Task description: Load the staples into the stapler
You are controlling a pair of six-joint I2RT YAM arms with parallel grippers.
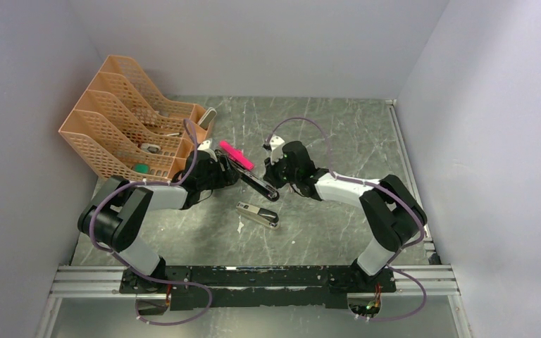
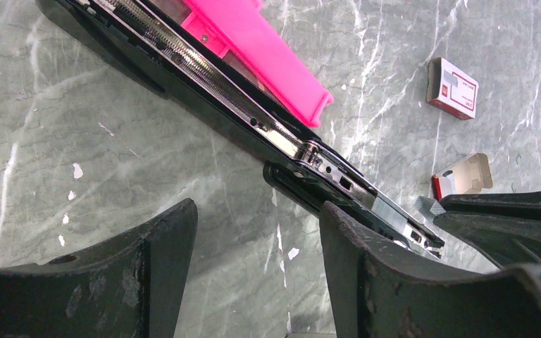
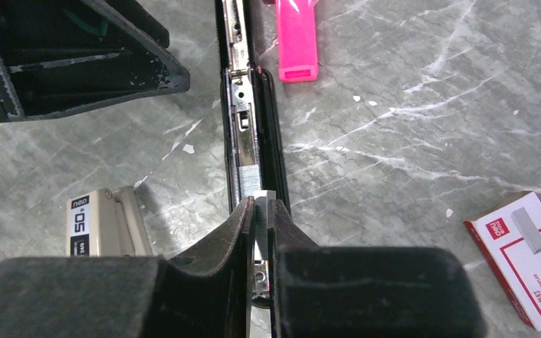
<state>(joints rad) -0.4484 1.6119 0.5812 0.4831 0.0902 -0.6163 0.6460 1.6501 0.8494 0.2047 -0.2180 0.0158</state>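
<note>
Green marbled table (image 3: 408, 141), black stapler (image 3: 276, 141) opened flat at its centre, long axis far-left to near-right, pink piece (image 3: 297, 42) just beside the rail (image 3: 239, 91), right gripper (image 3: 260, 232) pinched on staples (image 3: 261, 205) over the rail, left gripper (image 2: 257, 225) gaping, empty, red-printed box (image 3: 528, 260), grey stapler (image 3: 106, 225) nearby.

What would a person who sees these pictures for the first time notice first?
The bright pink piece in the middle, beside the opened black stapler. Next, the right tool pinching a staple strip over the stapler. The orange file rack stands at the far left.
</note>
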